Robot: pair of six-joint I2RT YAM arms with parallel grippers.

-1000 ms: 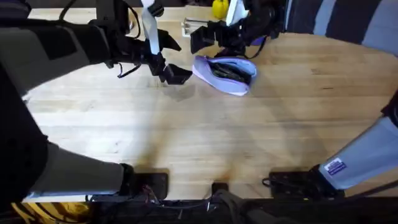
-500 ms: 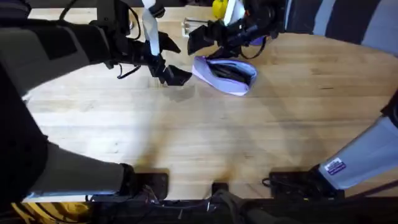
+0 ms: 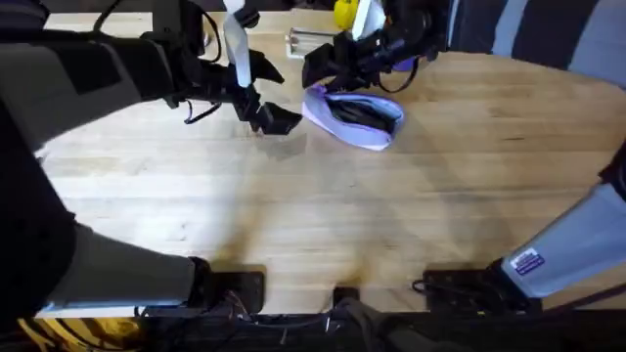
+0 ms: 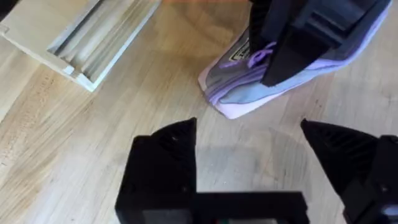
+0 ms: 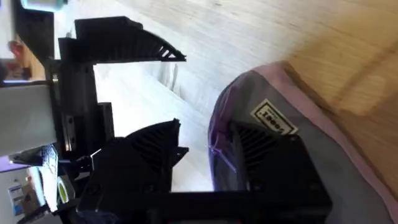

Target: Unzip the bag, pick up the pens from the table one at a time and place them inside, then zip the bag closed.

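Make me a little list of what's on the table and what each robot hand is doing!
bag: lavender bag lying on the far part of the table, its top gaping open
inside bag: something dark, too unclear to name
left gripper: open, just beside the bag's end, not touching it
right gripper: at the bag's far end, one finger against the bag; open or shut unclear
other: pale wooden tray near the bag

**Lavender on pale wood**

The bag (image 3: 357,115) is lavender-purple with a darker grey-blue inside and a small white label. The counter (image 3: 323,205) is pale wood, striped by plank grain. The left hand (image 3: 266,119) and right hand (image 3: 323,68) are black. A yellow object (image 3: 345,14) sits on the counter's far edge.
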